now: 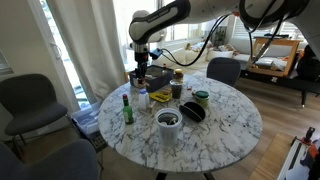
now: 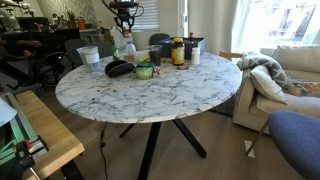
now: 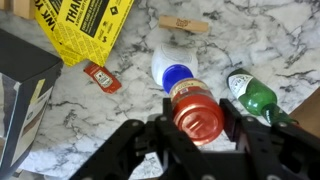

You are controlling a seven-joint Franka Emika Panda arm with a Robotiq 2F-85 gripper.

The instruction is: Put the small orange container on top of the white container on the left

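Note:
In the wrist view my gripper (image 3: 198, 108) is shut on the small orange container (image 3: 197, 112), which has a red lid and a label band. It hangs just above and slightly in front of the white container (image 3: 170, 68), a white bottle with a blue cap that stands on the marble table (image 3: 250, 40). In an exterior view the gripper (image 1: 141, 68) hovers over the far left part of the table, above the white container (image 1: 143, 97). In another exterior view the gripper (image 2: 125, 28) is at the table's far edge; the orange container looks small between its fingers there.
A green bottle (image 3: 255, 97) stands right beside the white container. A yellow bag (image 3: 85, 25), a red sauce packet (image 3: 101, 77), a wooden piece (image 3: 185, 24) and a black box (image 3: 20, 80) lie nearby. A white cup (image 1: 168, 125), black case (image 1: 192, 112) and chairs surround.

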